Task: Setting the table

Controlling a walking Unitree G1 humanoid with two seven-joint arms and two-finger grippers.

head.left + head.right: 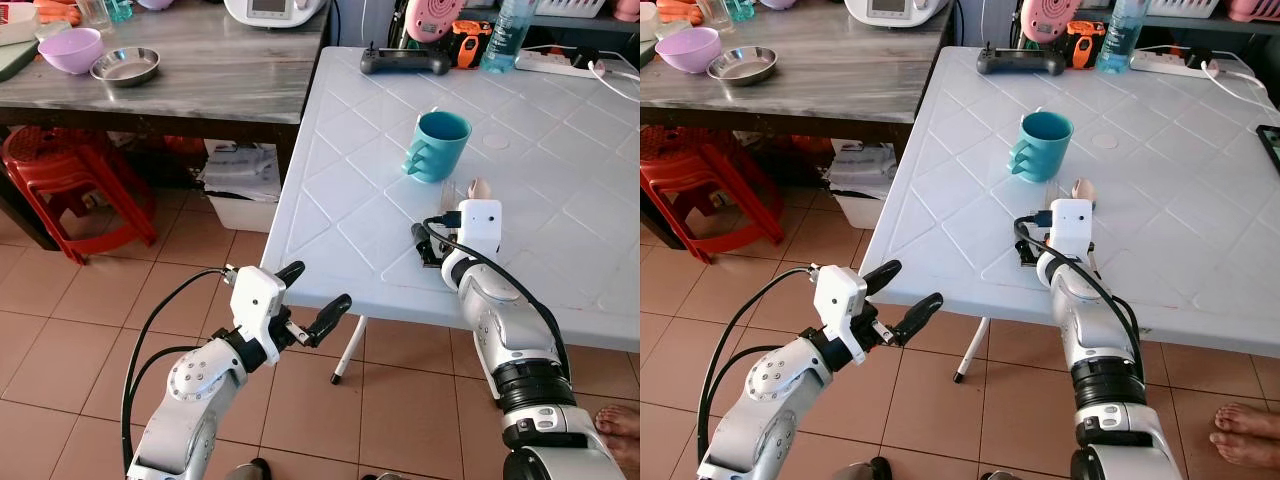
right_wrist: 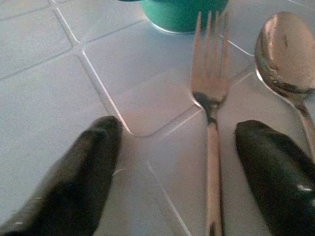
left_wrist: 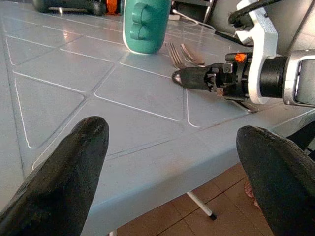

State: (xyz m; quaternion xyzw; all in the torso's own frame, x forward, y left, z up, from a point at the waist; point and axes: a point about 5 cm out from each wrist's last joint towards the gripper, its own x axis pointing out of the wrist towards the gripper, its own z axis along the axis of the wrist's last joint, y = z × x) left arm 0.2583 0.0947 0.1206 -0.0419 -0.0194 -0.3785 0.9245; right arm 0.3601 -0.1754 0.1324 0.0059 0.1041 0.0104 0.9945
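Standing on the white plastic table (image 1: 560, 250), a teal mug (image 1: 438, 145) with a ribbed handle faces the near edge. Just before it lie a steel fork (image 2: 210, 98) and a shiny spoon (image 2: 285, 54), side by side. Right gripper (image 2: 179, 172) rests low on the table, fingers spread, fork handle between them. Left gripper (image 1: 312, 298) hovers at the table's edge, fingers parted, empty.
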